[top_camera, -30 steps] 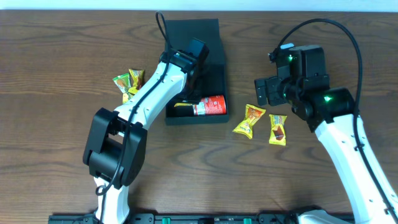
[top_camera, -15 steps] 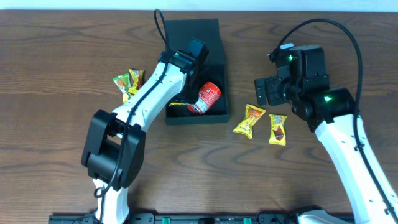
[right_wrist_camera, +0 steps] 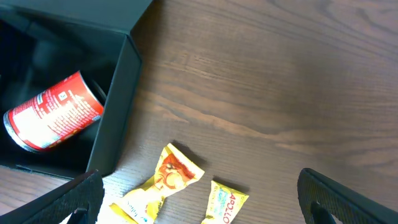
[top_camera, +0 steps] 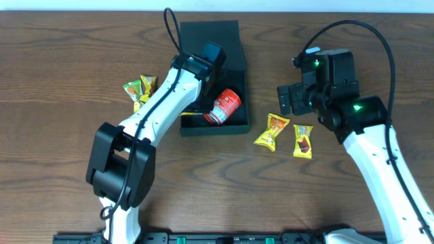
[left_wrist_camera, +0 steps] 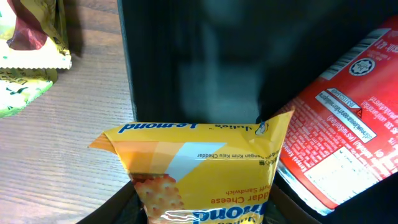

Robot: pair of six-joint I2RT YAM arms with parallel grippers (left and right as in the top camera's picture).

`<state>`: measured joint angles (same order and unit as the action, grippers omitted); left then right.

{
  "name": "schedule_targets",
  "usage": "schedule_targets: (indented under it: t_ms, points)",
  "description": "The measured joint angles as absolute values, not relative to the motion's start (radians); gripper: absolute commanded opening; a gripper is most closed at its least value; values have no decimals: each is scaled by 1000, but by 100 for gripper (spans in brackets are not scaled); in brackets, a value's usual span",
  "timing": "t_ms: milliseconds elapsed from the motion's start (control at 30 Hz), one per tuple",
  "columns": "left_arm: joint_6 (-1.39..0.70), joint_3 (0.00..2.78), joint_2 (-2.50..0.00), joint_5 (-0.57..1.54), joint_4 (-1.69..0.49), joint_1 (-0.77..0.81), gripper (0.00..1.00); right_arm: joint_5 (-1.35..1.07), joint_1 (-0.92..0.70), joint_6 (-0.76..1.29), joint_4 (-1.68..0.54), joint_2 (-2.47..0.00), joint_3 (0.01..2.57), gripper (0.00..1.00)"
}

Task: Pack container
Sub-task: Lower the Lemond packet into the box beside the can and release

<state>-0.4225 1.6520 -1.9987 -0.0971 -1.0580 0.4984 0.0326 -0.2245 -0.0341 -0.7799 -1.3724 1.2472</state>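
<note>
**Lemond packet [left_wrist_camera: 200, 163] gripped by the left gripper [left_wrist_camera: 202, 198] above the open container [top_camera: 234, 41]**

In the left wrist view "Lemond" and "Cheddar Cheese" are read upside down on the yellow packet, which is clamped between half-closed jaws. Beside it lies a red can [left_wrist_camera: 346, 127] whose fine print cannot be read. Only overhead is the container seen whole, mid-table [top_camera: 61, 169], with its lid flap laid back. The right gripper [top_camera: 286, 99] is spread wide and empty near two loose packets [top_camera: 271, 131].

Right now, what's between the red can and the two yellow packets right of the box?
Only a wall of the container and a strip of bare table, clearest in the right wrist view.
</note>
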Motion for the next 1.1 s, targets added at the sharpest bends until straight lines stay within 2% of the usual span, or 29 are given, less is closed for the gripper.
schedule_targets:
  t_ms: [133,267,433,733,767,800,867,1000,1033,1100]
  points:
    - [-422,1652,-1999,-83,-1039,498,19,33,-224,-34,-780,-1372,1247,99]
    - [-422,1652,-1999,-58,-1037,501,22,33,-224,-34,-778,-1372,1247,99]
    - [-422,1646,-1999,-56,-1022,518,22,33,-224,-34,-775,-1372,1247,99]
    - [-422,1570,-1999,-56,-1003,520,17,12,-224,-35,-772,-1373,1247,99]
    - [-422,1570,-1999,-56,-1002,520,16,-1,-224,-34,-766,-1373,1247,93]
    - [-422,1570,-1999,-56,-1002,520,16,-18,-224,-36,-756,-1373,1247,77]
    - [-422,1570,-1999,-57,-1002,520,16,-65,-224,-39,-723,-1374,1247,54]
    - [-422,1570,-1999,-66,-1002,518,16,-167,-225,-41,-654,-1394,1247,20]
    - [-422,1570,-1999,-67,-1002,516,16,-191,-226,-29,-638,-1412,1247,12]
    - [-422,1570,-1999,-67,-999,511,17,-214,-226,-20,-627,-1444,1247,9]
